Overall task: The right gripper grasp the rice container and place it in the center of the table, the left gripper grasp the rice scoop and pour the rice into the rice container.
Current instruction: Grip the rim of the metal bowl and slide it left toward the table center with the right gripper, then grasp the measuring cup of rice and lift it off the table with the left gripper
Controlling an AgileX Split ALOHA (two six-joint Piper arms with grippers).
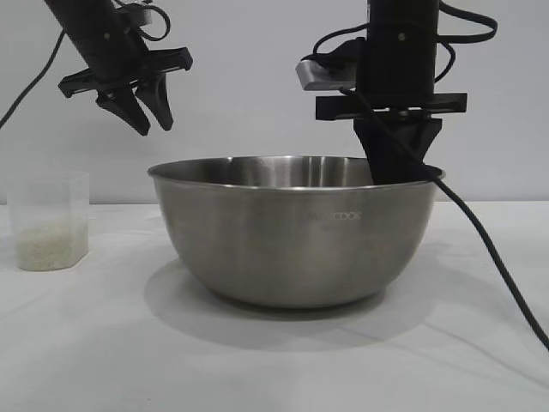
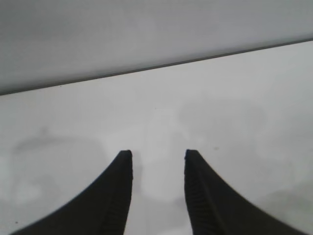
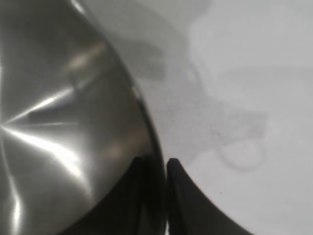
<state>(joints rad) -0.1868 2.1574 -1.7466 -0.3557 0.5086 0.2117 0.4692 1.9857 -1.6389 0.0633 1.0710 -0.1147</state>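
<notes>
Rice container (image 1: pixel 292 236) standing mid-table, blocking centre path. Right end effector (image 3: pixel 164 164) straddling its far rim. Rice scoop (image 1: pixel 50 221) sitting well apart at left; left end effector (image 1: pixel 146 107) hovering above gap between, fingers parted.

Even, bright overhead light. Soft shadow pools under the rice container (image 1: pixel 296 232) on the surface (image 1: pixel 274 360); streaky glare inside its wall; wrist views slightly soft.
</notes>
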